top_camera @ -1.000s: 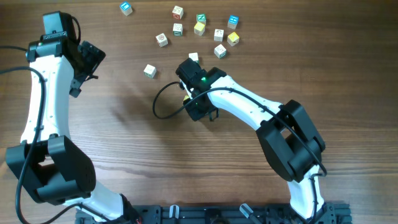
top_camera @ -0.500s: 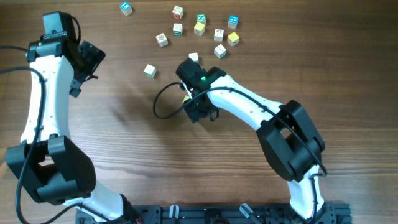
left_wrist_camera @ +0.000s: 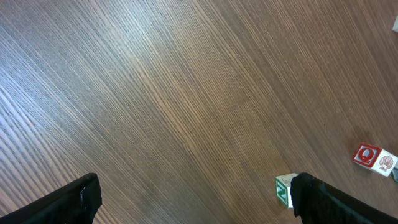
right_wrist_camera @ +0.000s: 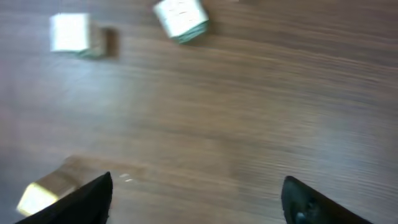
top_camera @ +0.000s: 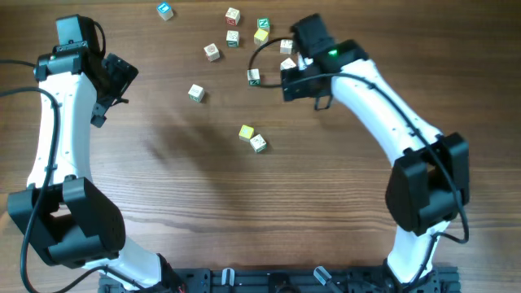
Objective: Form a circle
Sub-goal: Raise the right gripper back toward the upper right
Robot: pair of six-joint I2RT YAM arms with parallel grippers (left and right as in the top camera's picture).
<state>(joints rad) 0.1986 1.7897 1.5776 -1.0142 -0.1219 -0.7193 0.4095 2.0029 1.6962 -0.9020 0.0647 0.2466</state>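
No circle shows in any view; small letter cubes lie loose on the wood table. A yellow cube [top_camera: 247,132] and a white cube [top_camera: 259,143] sit touching near the middle, with nothing holding them. My right gripper [top_camera: 299,81] hovers at the back over the scatter, open and empty [right_wrist_camera: 199,205]. Its blurred view shows a white cube [right_wrist_camera: 69,32], a green-edged cube [right_wrist_camera: 180,18] and a yellowish cube [right_wrist_camera: 43,190] beside its left finger. My left gripper [top_camera: 114,81] hangs open at the far left [left_wrist_camera: 193,205], with a green-edged cube [left_wrist_camera: 284,190] on the table well off to its right.
Loose cubes spread along the back: a blue one [top_camera: 165,10], a green one [top_camera: 263,24], a yellow one [top_camera: 260,37], white ones [top_camera: 212,52] [top_camera: 195,92] and a green-edged one [top_camera: 254,77]. A red Q cube [left_wrist_camera: 367,154] lies to the right in the left wrist view.
My right gripper opened, left the yellow and white cubes at the table's middle and swung up and right to the back scatter. The left arm has not moved.
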